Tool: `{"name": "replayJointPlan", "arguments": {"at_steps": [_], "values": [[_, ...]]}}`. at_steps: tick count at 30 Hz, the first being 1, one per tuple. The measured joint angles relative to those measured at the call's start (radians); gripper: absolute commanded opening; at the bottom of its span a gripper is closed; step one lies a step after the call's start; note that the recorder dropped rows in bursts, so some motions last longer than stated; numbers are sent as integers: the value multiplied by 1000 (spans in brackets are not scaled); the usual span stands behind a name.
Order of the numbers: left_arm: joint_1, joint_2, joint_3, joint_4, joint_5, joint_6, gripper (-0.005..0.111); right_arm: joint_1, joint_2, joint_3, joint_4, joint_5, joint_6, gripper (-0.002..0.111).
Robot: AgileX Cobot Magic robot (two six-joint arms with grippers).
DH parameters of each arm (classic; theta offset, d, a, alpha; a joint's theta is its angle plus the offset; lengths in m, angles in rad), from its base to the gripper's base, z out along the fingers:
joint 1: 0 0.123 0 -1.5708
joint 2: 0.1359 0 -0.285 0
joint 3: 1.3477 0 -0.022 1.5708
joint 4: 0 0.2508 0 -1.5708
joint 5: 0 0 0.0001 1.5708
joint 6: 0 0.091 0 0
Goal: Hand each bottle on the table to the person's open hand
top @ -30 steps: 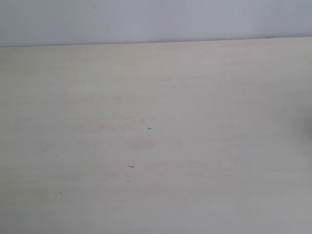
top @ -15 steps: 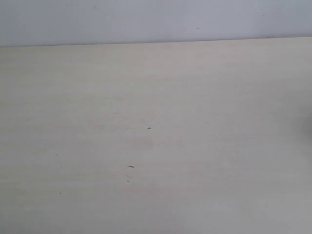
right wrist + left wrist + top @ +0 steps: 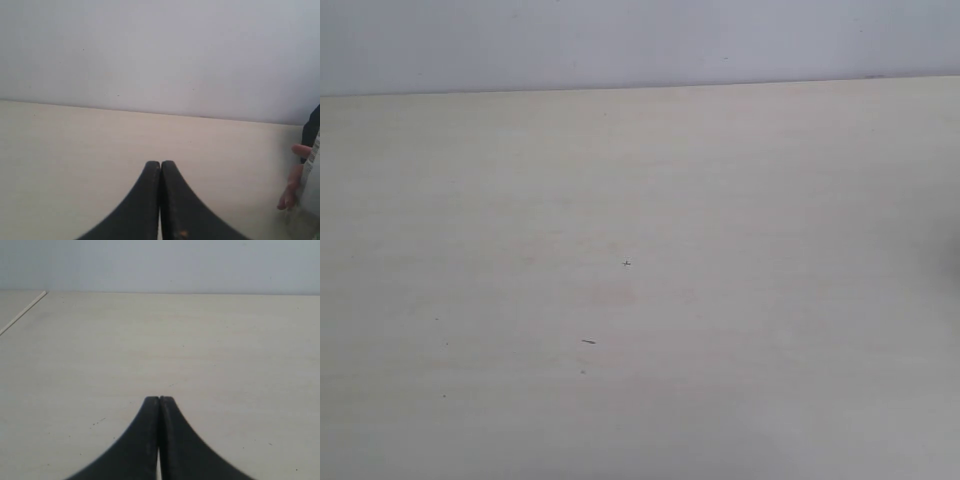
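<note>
Nothing has shifted on the counter (image 3: pixel 720 200) over the last second. My left pincer (image 3: pixel 159 399) and right pincer (image 3: pixel 160 163) are both pressed shut and empty. Ahead and to one side of the right pincer, a person's hand (image 3: pixel 291 192) touches a white-labelled bottle (image 3: pixel 312 170).

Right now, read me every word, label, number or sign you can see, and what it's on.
No text can be read in any view.
Label beside the person's hand, at the edge of the right wrist view: thin dark bars like a barcode, too small to read.
Table: only tiny dark specks, no writing.
</note>
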Motion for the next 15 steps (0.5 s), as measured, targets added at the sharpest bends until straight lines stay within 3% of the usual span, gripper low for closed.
{"name": "replayJointPlan", "arguments": {"at_steps": [5, 10, 15], "values": [[0, 0, 0, 0, 0, 0, 0, 0, 0, 0, -439, 0, 0, 0], [0, 0, 0, 0, 0, 0, 0, 0, 0, 0, -182, 0, 8, 0], [0, 0, 0, 0, 0, 0, 0, 0, 0, 0, -173, 55, 223, 0]]}}
